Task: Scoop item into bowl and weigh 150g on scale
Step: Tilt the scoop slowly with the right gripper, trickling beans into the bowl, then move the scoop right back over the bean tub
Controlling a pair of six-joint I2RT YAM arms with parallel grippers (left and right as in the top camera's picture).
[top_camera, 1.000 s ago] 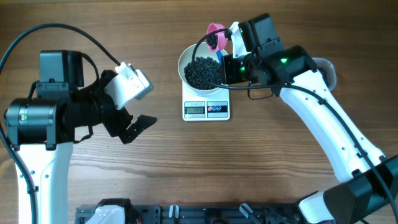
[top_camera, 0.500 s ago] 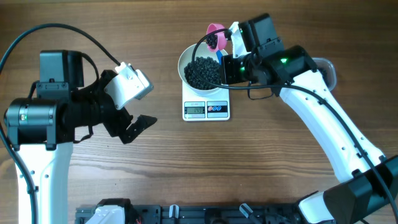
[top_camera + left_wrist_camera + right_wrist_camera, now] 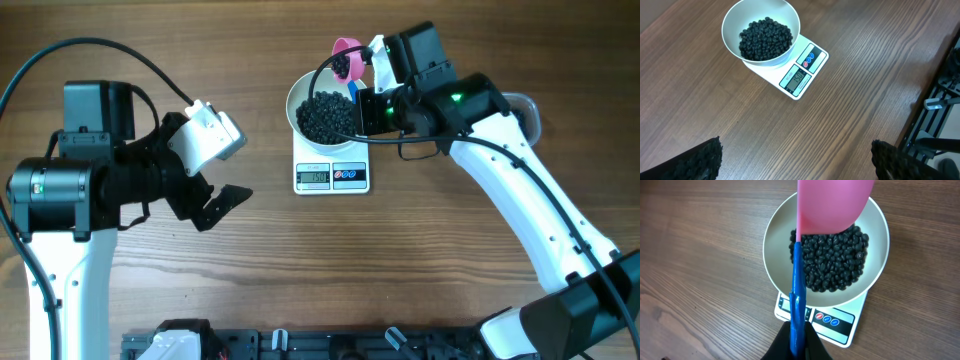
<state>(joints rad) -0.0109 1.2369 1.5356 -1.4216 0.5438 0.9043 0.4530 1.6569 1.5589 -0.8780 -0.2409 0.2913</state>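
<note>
Many beads (image 3: pixel 832 262) in bowl (image 3: pixel 774 255) below pink scoop (image 3: pixel 832 205), right tool (image 3: pixel 797 341) gripping scoop, left tool (image 3: pixel 797 162) wide

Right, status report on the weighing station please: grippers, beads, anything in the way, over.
Left gripper open, away from the scale. Right gripper shut on the scoop, held above the bowl. Beads in bowl, bowl on scale. Nothing in the way.

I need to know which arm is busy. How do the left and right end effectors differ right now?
The left end effector is open; the right end effector is shut. The left holds nothing; the right grips the pink scoop by its blue handle. The left sits well aside from the scale; the right is close by the bowl. Both are above the wooden table.
</note>
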